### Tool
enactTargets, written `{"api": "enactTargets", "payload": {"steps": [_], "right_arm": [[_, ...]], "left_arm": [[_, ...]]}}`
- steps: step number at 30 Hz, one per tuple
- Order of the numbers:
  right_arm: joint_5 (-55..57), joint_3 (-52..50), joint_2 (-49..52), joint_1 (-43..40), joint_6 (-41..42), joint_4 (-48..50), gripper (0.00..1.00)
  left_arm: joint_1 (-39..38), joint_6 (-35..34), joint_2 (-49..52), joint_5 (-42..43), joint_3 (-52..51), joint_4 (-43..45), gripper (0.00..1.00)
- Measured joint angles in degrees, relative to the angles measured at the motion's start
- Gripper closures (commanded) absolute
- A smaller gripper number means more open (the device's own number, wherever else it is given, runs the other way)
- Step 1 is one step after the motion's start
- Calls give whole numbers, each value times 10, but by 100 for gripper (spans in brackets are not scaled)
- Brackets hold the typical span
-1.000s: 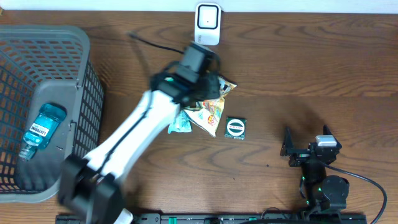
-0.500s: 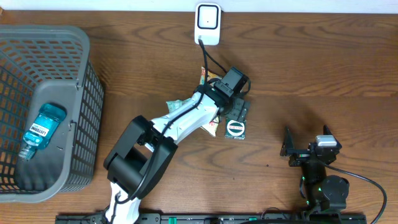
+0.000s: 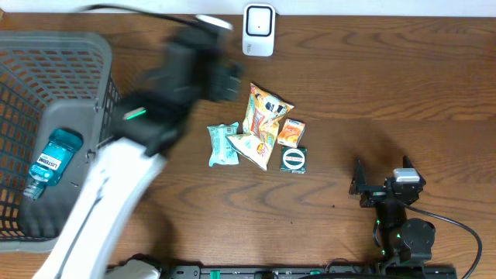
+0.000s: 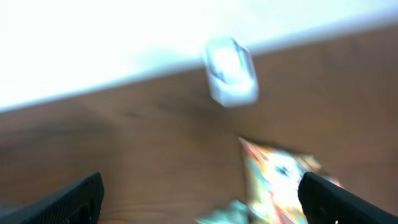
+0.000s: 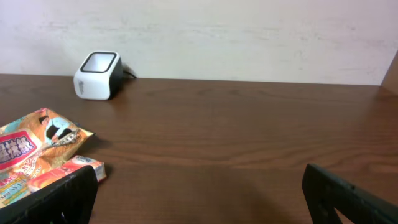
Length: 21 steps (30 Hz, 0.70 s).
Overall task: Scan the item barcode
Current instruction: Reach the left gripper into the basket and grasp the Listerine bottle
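Only the overhead view is taking in the grey plastic mesh basket point(image 3: 54, 40) at the left, with a blue mouthwash bottle point(image 3: 53, 160) lying inside. It is also showing a teal packet point(image 3: 224, 144) and a dark green packet with a round label point(image 3: 294, 160).

The colourful foil snack bag point(image 3: 266, 116) is lying on the brown wooden table point(image 3: 387, 93) just below the white box-shaped barcode scanner point(image 3: 258, 29). A small orange box point(image 3: 291, 132) is sitting beside the bag.

The left wrist view is badly blurred, and the right wrist view is cutting off the bag's left side.

The left arm, smeared, is slanting up from the bottom left. The left gripper point(image 4: 199, 183) is gaping wide over bare table, holding nothing. The right gripper point(image 5: 199, 186) is sitting low at the bottom right, also spread wide and empty, well apart from the packets.
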Motion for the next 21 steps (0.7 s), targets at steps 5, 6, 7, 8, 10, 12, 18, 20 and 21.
{"api": "enactTargets", "payload": {"steps": [5,6,7,8,10,12,18,20,21], "right_arm": [[0,0,0,0,0,0,1],[0,0,0,0,0,0,1],[0,0,0,0,0,0,1],[0,0,0,0,0,0,1],[0,0,0,0,0,0,1],[0,0,0,0,0,0,1],[0,0,0,0,0,0,1],[0,0,0,0,0,0,1],[0,0,0,0,0,0,1]], "left_arm": [[155,-35,-98,-12,2,-20,2],[196,-61,-107,-14,2,-31,2],[240,-94,-112,-15,2,-47,2],[276,-126,-114,-16,2,-64,2],[347,-211,-109,-16,2,-112,2],[417,-319,-92,-17,-1,-171,2],[545,-622,-9,-14,-19,-268,2],[565,-690,27,-7,-19,-279,2],[570,-711,43,-3,-19,-278,2]]}}
